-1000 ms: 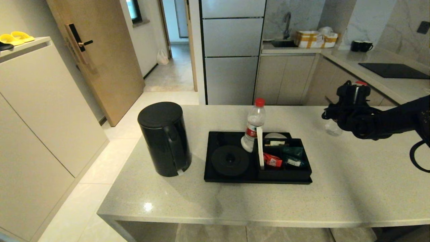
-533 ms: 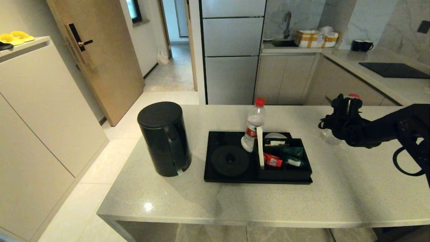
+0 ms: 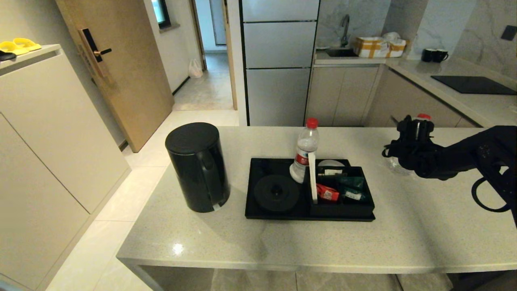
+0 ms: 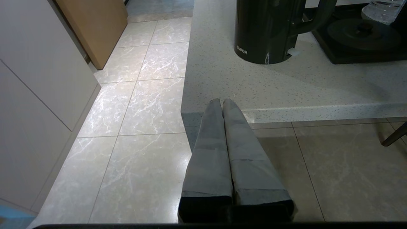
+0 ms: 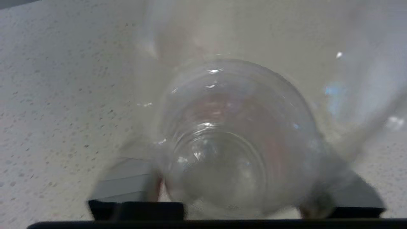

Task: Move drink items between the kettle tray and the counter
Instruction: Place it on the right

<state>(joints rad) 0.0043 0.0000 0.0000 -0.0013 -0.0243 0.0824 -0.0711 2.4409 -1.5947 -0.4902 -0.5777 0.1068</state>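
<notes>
Lowered right gripper (image 3: 416,133) releasing bottle (image 3: 398,165)

Item count, one moment
One kettle (image 3: 197,166); two water bottles (image 3: 305,150) (image 3: 398,163); one kettle tray (image 3: 258,210); two mugs (image 3: 434,55); several sachets (image 3: 328,192), exact number unclear.

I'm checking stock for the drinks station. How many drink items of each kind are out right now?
Kettle, on the counter: 1
Water bottles, one in the tray, one on the counter being let go by the right claw: 2
Total: 3
</notes>
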